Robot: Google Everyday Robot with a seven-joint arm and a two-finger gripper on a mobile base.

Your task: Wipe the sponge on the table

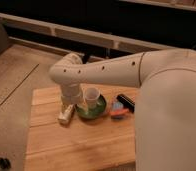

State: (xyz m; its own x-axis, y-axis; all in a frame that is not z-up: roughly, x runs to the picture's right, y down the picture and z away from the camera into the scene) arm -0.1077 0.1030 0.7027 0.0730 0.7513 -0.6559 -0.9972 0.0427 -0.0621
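Observation:
The sponge [118, 108], a small orange-red block with a blue layer, lies on the light wooden table [76, 142] just right of a green bowl. My white arm reaches in from the right, bends at an elbow over the table's far left part, and drops down. The gripper [71, 102] at its end hangs low over the table, left of the bowl and right above a whitish bottle. It is well to the left of the sponge, with the bowl between them.
The green bowl [91, 108] holds a white cup [92, 95]. A whitish bottle [66, 114] lies on its side left of the bowl. Behind the sponge rests a black flat bar [126, 100]. My arm's bulky body covers the table's right side.

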